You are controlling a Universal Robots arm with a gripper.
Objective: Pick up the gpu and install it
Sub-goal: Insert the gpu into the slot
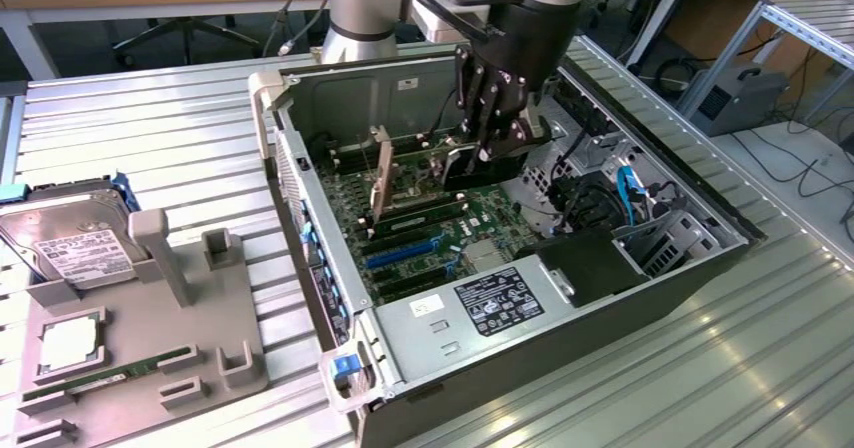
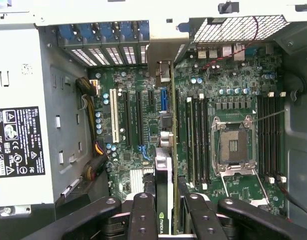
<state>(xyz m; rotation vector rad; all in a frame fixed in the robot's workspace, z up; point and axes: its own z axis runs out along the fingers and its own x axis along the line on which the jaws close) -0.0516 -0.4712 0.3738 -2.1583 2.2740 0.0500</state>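
The gpu (image 1: 467, 171) is a thin black card held on edge inside the open computer case (image 1: 694, 268). My gripper (image 1: 489, 146) reaches down into the case from above and is shut on the card's upper edge. In the wrist view the gpu (image 2: 164, 200) runs edge-on away from my gripper (image 2: 168, 207) towards the case's rear wall. Its silver bracket (image 2: 163, 60) sits by the rear slot openings. The black fingers (image 2: 143, 215) press it from both sides. The card stands over the motherboard's expansion slots (image 2: 128, 115). I cannot tell whether it touches a slot.
On the exterior view's left, a grey fixture (image 1: 200, 328) carries a silver hard drive (image 1: 67, 238), a processor (image 1: 67, 343) and a green memory stick (image 1: 100, 380). Inside the case are the power supply (image 1: 494, 298), a processor socket (image 2: 233, 145), memory slots (image 2: 196, 135) and loose cables (image 1: 627, 193).
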